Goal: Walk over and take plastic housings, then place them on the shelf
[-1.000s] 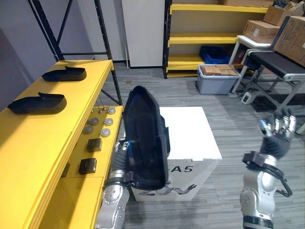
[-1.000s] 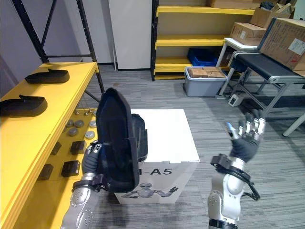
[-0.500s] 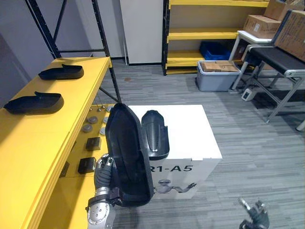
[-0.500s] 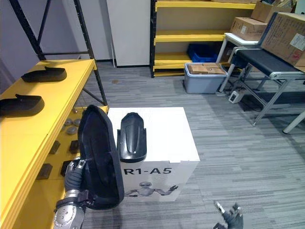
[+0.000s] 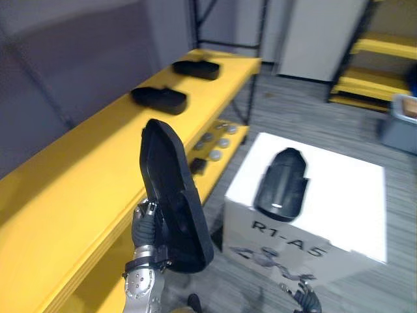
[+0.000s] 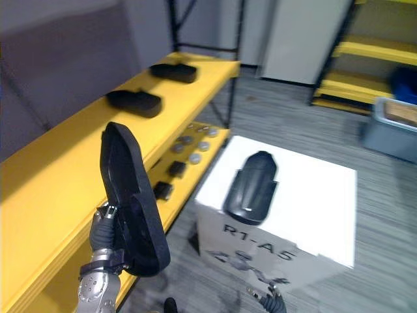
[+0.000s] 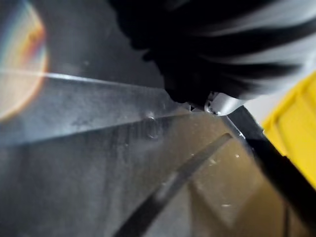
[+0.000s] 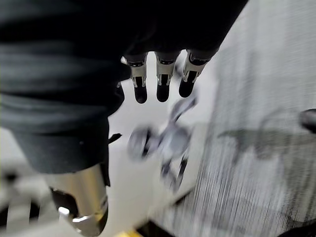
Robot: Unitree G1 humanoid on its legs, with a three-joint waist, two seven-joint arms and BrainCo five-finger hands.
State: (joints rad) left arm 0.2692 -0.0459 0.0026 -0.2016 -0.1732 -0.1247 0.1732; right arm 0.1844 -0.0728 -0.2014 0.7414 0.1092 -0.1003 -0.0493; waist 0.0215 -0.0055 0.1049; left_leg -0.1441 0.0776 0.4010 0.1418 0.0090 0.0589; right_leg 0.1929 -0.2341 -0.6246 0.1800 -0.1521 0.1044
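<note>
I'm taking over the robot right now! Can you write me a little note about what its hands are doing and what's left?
Left hand: curled round the held housing, upright beside the yellow shelf.
Right hand: low, fingers straight, holding nothing.
On the shelf: near housing and far housing.
On the white box: last housing.
Left to do: probably shelve the held one, then fetch the last.
</note>
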